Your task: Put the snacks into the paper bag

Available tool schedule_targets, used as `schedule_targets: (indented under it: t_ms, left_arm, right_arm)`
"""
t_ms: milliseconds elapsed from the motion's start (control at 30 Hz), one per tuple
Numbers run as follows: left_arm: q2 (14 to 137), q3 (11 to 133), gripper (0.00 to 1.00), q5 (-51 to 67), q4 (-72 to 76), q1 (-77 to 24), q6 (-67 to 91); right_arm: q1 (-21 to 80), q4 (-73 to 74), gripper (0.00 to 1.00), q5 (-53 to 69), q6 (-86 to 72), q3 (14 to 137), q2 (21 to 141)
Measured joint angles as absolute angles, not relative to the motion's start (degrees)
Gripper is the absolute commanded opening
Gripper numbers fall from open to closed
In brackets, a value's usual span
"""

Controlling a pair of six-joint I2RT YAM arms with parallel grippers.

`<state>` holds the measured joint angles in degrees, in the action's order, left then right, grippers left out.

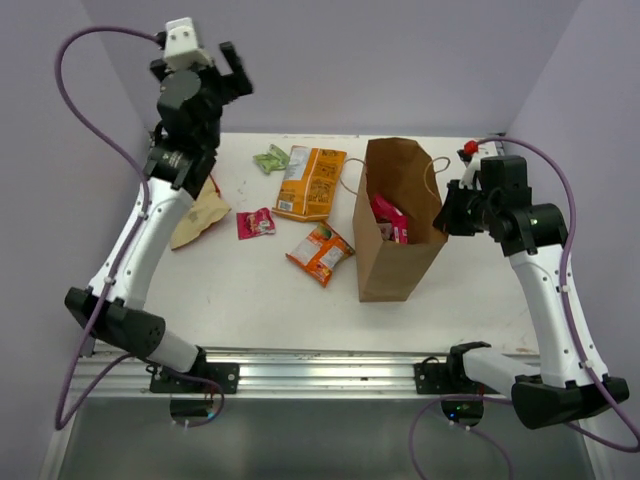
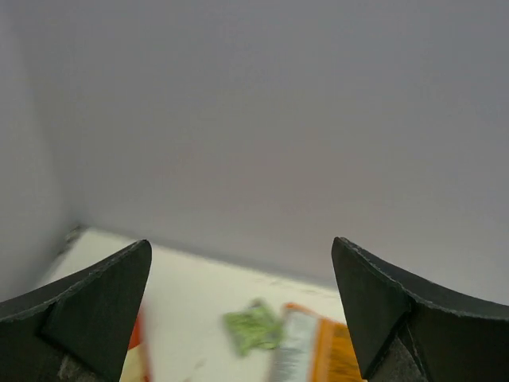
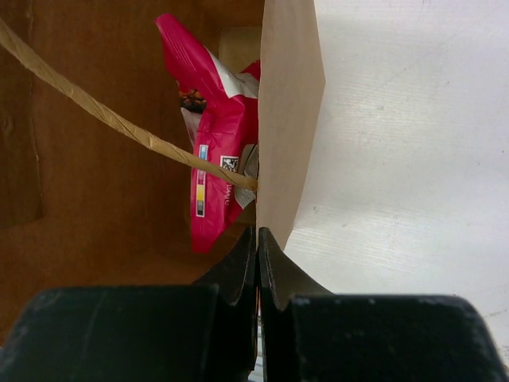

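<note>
Two arms: left claw [image 2: 239, 243] raised high (spread wide), right claw [image 3: 257, 239] clamped on the paper bag [image 3: 290, 103].

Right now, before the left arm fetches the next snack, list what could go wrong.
1. The right gripper pinches only a thin wall edge of the bag; a pull may tear the paper or tip the bag.
2. A handle crosses the bag's mouth, so a dropped packet might snag on it.
3. The beige packet lies partly under the left arm, which looks awkward to grip.
</note>
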<state>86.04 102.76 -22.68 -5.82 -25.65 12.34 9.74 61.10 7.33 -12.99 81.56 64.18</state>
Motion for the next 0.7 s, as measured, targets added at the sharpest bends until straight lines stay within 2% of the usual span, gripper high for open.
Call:
schedule_targets:
  t_ms: [133, 300, 433, 567, 633, 700]
  left_arm:
    - [94.0, 92.2, 1.0, -30.0, -7.7, -8.2, 13.3]
    - [112.9, 88.6, 1.0, -31.4, -15.2, 1.1, 15.7]
    - [123.7, 90.5, 1.0, -32.4, -21.8, 4.6, 17.6]
    - [124.5, 91.0, 0.99, -33.1, -22.2, 4.7, 19.0]
    - [124.8, 90.7, 0.9, -33.2, -22.2, 4.4, 19.4]
    - [124.9, 90.5, 0.88, -33.3, -22.2, 4.3, 19.5]
  right_arm:
    - [9.7, 61.1, 0.0, 7.4, -13.0, 82.0, 64.6]
    - [9.7, 61.4, 0.0, 7.3, -13.0, 82.4, 64.9]
    - [9.8, 62.0, 0.0, 7.2, -13.0, 83.0, 65.2]
    - [9.8, 62.3, 0.0, 7.1, -13.0, 83.4, 65.2]
    - [9.8, 62.2, 0.0, 7.1, -13.0, 83.5, 65.2]
    - [9.8, 62.2, 0.0, 7.2, -13.1, 83.5, 65.2]
